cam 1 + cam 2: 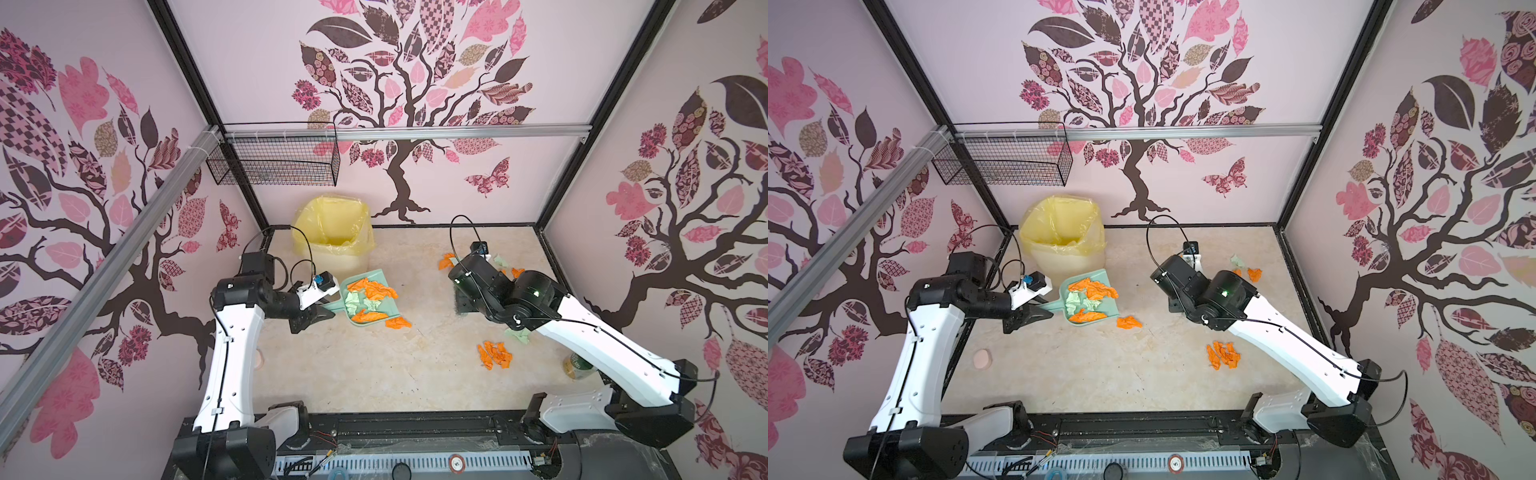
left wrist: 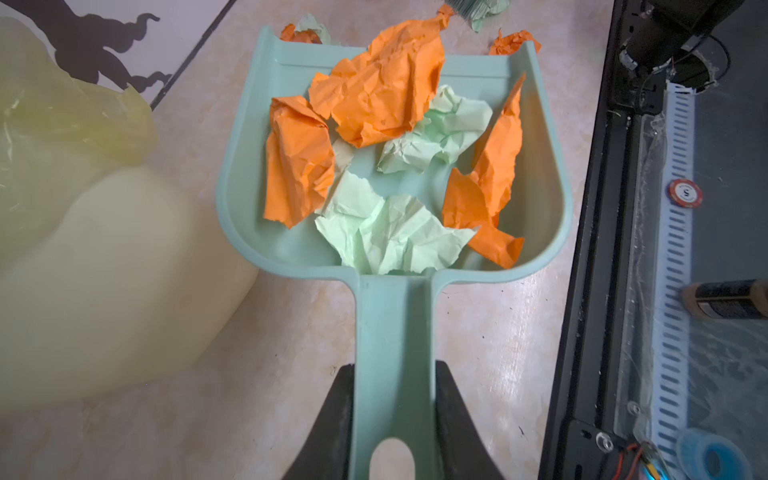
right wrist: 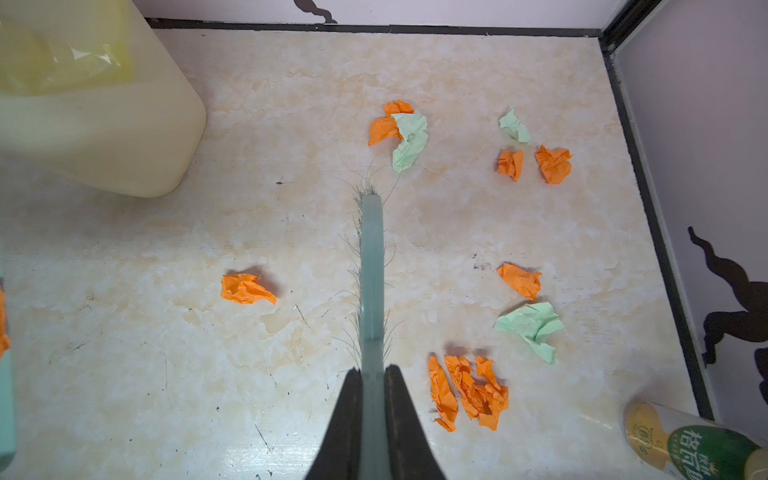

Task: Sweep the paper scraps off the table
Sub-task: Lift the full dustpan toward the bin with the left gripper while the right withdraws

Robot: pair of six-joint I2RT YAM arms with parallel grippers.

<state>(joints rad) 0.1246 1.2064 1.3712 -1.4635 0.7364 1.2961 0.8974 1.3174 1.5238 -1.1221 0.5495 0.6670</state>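
Note:
My left gripper (image 2: 395,370) is shut on the handle of a teal dustpan (image 2: 232,187), which hangs over the beige table (image 1: 374,374) in front of the bin. Several orange (image 2: 374,104) and mint (image 2: 390,237) paper scraps lie in the pan. My right gripper (image 3: 372,372) is shut on a teal brush (image 3: 372,270), which hangs over the table's middle. Loose paper scraps lie around it: an orange one (image 3: 247,288) by the pan's mouth, an orange cluster (image 3: 467,390), a mint wad (image 3: 532,324), and more further back (image 3: 405,133). In both top views the right arm hides its gripper.
A bin lined with a yellow bag (image 1: 332,237) stands at the back left, right behind the dustpan. A green-labelled bottle (image 3: 698,444) stands near the right rail. A small pink disc (image 1: 983,359) lies at the left edge. A wire basket (image 1: 274,162) hangs on the back wall.

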